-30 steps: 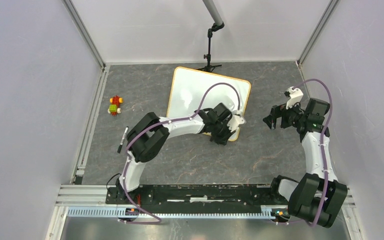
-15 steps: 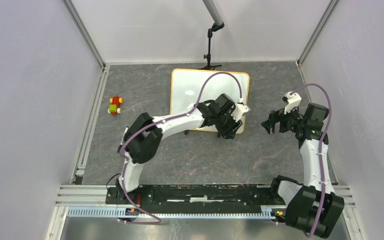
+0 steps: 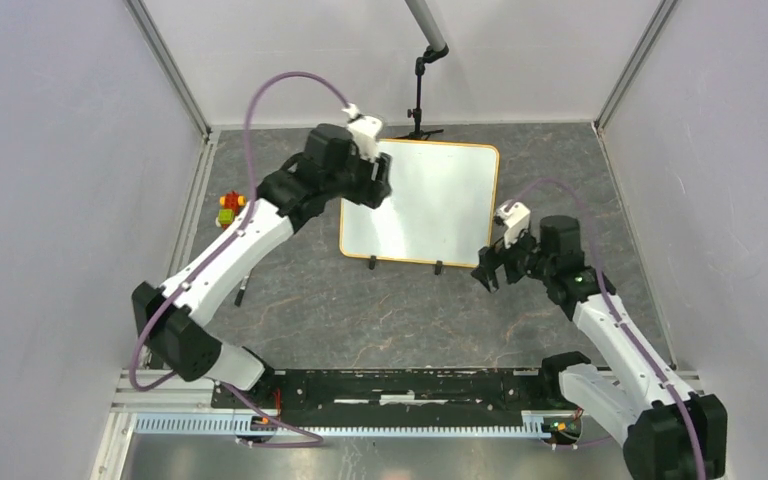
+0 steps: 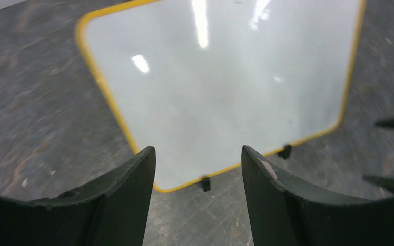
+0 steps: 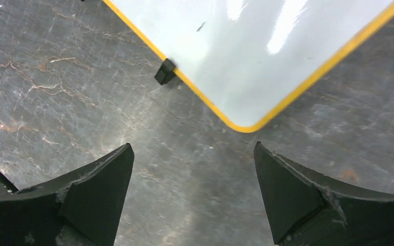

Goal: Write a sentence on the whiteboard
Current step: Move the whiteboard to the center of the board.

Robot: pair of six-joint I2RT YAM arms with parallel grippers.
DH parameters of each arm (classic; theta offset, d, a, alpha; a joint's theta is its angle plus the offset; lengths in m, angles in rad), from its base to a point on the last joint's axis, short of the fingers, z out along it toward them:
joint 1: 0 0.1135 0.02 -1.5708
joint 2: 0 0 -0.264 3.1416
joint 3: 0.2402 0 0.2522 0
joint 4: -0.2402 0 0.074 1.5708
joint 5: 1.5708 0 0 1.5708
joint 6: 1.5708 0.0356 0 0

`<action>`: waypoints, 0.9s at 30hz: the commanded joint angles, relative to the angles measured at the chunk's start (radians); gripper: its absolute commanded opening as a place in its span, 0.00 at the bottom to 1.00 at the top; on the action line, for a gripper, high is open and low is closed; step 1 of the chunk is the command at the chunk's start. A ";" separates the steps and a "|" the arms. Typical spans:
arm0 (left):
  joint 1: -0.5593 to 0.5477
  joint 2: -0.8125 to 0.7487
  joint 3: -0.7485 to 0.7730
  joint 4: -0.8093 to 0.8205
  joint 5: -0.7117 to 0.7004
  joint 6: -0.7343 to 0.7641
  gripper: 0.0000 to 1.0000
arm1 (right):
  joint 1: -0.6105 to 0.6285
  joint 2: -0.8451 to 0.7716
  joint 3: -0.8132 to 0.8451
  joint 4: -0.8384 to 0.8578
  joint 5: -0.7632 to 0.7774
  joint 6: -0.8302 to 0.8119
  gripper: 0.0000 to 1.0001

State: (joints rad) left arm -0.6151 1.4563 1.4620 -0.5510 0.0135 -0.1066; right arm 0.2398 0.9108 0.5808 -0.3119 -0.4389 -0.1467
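Observation:
The whiteboard [image 3: 420, 205] lies flat on the grey table, white with a yellow rim, its two black clip feet [image 3: 371, 264] on the near edge. No sentence shows on it; its face is blank with light glare. My left gripper [image 3: 375, 180] hovers above the board's left edge, open, with nothing between its fingers; in the left wrist view the left gripper [image 4: 197, 151] frames the whiteboard [image 4: 220, 77] below. My right gripper [image 3: 490, 272] is off the board's near right corner, open and empty. The right wrist view has the right gripper [image 5: 193, 146] over bare table just short of the whiteboard's corner [image 5: 256, 46].
A small red, yellow and green toy [image 3: 228, 210] sits at the left. A thin dark pen [image 3: 242, 292] lies partly under my left arm. A black camera stand [image 3: 420, 110] rises behind the board. Metal frame rails and walls bound the table.
My left gripper let go at the board's near right corner, opened, and swung up to the board's far left. The board turned square. My right arm moved left and nearer, toward the board's corner.

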 commanded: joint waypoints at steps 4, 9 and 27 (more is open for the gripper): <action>0.057 -0.195 -0.070 -0.013 -0.556 -0.208 0.78 | 0.361 0.138 0.061 0.102 0.520 0.262 0.86; 0.216 -0.275 -0.122 -0.024 -0.523 -0.279 0.80 | 0.522 0.297 0.149 0.072 0.652 0.310 0.81; 0.284 -0.372 -0.166 -0.027 -0.457 -0.326 0.82 | 0.543 0.630 0.308 0.045 0.701 0.491 0.60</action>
State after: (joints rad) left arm -0.3367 1.1175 1.2926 -0.5903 -0.4416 -0.3878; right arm 0.7788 1.5017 0.8345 -0.2710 0.2047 0.3004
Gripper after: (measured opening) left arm 0.812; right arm 0.609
